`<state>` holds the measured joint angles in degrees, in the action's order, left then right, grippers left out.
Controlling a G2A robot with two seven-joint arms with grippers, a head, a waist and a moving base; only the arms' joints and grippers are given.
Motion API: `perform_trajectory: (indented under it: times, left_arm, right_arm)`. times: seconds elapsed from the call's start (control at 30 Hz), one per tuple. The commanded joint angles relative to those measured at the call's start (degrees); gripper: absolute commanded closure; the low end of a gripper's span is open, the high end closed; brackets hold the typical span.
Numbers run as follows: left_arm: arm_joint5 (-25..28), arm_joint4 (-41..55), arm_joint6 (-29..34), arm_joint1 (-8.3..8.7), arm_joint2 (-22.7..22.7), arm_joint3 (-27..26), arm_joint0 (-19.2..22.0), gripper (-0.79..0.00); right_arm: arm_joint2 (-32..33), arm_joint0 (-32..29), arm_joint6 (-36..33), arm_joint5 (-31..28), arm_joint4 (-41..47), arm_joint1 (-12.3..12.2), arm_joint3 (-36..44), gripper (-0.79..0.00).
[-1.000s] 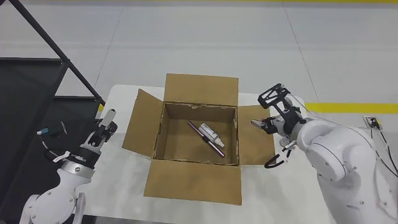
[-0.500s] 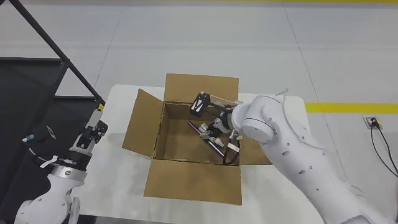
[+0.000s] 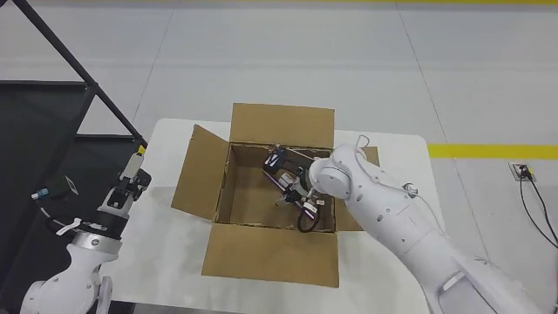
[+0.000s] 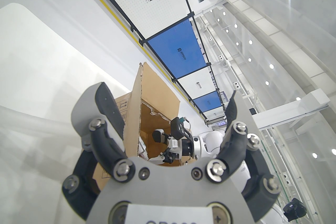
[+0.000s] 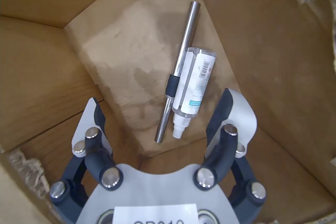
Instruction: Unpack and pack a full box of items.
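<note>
An open cardboard box [image 3: 270, 257] stands mid-table with its flaps spread. On its floor a metal rod [image 5: 183, 51] with a black band lies beside a small clear spray bottle [image 5: 195, 83] with a white label; the two touch along their lengths. My right gripper [image 5: 160, 101] hangs open inside the box just above them, holding nothing, its fingers straddling the bottle's nozzle end. From above, the right gripper [image 3: 292, 183] and its arm cover most of both items. My left gripper [image 4: 169, 93] is open and empty off the box's left side, near the table edge [image 3: 131, 174].
The box [image 4: 157, 104] has walls rising around the right gripper, with torn paper edges at the rim. A white table [image 3: 166, 253] has bare room left and in front of the box. A dark mesh panel with a black frame [image 3: 44, 139] stands at the left.
The right arm swung from the table's right side over the box and went down inside it. The left gripper shifted slightly left and back, then kept still.
</note>
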<state>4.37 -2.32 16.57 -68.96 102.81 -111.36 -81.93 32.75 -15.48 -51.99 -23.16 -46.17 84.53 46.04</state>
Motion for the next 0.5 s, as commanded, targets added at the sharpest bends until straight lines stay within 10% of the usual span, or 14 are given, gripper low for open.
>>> perform_trajectory:
  times: [0.0, 0.47]
  left_arm:
    - [0.0, 0.0, 0.0, 0.0, 0.0, 0.0, 0.0, -0.785]
    - [0.0, 0.0, 0.0, 0.0, 0.0, 0.0, 0.0, -0.785]
  right_arm:
    - [-1.3, 0.5, 0.4, 2.8, -1.1, 1.1, -1.7, -0.736]
    - [-4.5, 3.6, 4.6, 7.1, -2.1, 7.2, -15.6, -0.403]
